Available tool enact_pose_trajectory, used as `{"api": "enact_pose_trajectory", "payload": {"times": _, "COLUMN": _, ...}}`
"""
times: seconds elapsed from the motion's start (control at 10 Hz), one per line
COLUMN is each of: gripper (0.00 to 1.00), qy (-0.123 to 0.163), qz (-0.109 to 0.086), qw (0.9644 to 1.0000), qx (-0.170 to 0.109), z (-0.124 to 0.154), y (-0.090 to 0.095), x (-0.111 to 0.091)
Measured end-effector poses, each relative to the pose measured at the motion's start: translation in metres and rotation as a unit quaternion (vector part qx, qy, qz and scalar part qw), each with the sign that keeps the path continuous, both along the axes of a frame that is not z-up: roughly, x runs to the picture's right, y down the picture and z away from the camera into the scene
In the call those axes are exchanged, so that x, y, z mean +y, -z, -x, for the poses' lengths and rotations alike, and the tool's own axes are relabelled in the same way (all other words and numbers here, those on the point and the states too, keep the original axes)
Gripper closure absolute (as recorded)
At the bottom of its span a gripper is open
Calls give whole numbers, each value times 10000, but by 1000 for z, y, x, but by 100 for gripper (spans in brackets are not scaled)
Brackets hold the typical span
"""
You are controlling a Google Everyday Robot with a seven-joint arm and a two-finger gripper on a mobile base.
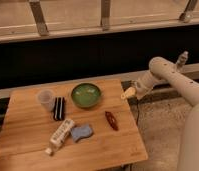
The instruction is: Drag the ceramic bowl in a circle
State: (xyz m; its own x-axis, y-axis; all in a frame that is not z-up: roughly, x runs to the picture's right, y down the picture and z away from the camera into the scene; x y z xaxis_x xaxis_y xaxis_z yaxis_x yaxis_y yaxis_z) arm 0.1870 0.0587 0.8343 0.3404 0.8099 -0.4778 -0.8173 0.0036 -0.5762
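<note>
My gripper (128, 93) hung empty, fingers apart, at the table's (23, 137) back corner. The ceramic bowl (86, 95) sat near it. Beyond the bowl stood a black case (59, 108) and plastic cup (45, 98). A reddish-brown piece (111, 120), blue sponge (81, 132) and white tube (60, 134) lay nearer the front.

Dim warm light; claw (127, 93) beside table (28, 135) edge.
</note>
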Motion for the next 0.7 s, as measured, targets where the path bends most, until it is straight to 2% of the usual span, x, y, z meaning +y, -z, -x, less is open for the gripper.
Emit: {"api": "enact_pose_trajectory", "payload": {"times": 0.7, "gripper": 20, "qy": 10, "qz": -41, "qw": 10000, "qx": 19, "z": -1, "y": 0, "x": -2}}
